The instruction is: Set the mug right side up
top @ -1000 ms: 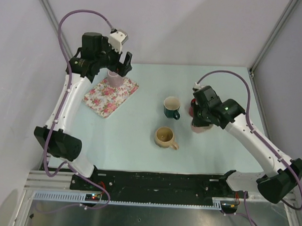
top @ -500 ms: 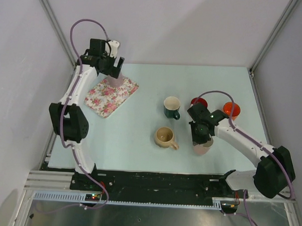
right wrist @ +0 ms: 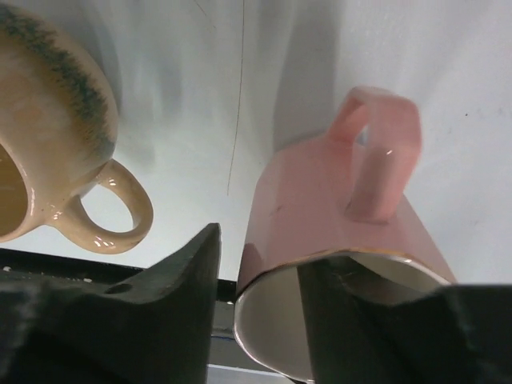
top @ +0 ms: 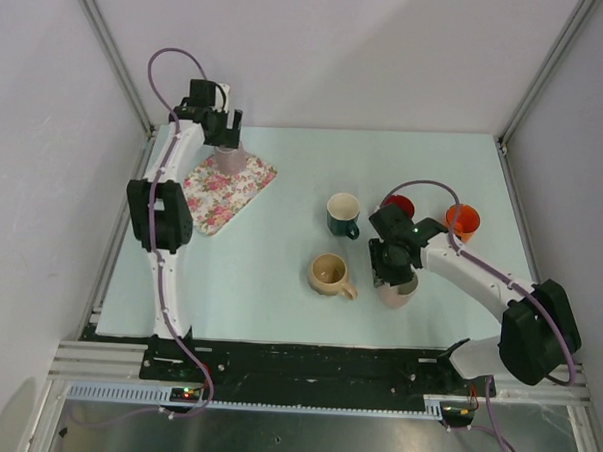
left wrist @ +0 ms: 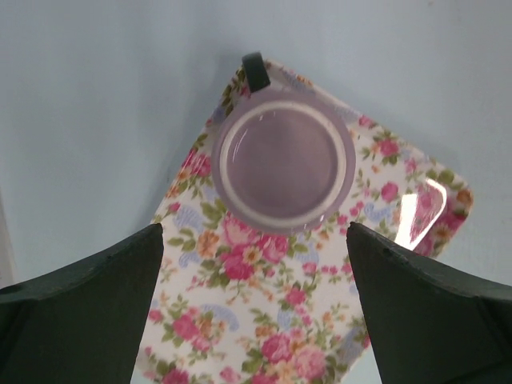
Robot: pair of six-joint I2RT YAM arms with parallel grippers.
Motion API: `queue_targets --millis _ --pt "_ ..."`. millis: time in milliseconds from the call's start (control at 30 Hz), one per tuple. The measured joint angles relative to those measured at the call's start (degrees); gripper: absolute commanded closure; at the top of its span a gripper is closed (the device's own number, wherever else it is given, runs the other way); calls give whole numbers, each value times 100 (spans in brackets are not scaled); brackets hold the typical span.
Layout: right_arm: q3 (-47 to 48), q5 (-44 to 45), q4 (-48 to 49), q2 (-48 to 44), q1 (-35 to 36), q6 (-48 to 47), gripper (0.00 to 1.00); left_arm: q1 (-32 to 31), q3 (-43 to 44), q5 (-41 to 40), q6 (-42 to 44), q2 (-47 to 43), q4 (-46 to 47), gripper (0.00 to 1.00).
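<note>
Pink mug [right wrist: 336,216] is being let go by the right tool [right wrist: 260,256], one finger inside its rim and one outside, with the handle on the side away from the tool. Whether its base touches the worktop [top: 283,185] I cannot tell. Since a second ago, tool and mug have come down, the tan mug [right wrist: 48,136] now just beside the tool. The left tool [left wrist: 254,232] stays spread wide directly above an upside-down purple mug [left wrist: 284,164] on the flowered tray [left wrist: 264,336].
</note>
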Motion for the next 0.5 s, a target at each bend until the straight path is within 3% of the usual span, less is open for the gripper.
queue_targets --millis 200,500 --pt "85 13 -57 -48 44 -15 29 -11 763 17 -372 667 11 0" --pt "734 284 -372 -181 358 -26 25 -22 1523 343 -483 1360 109 0"
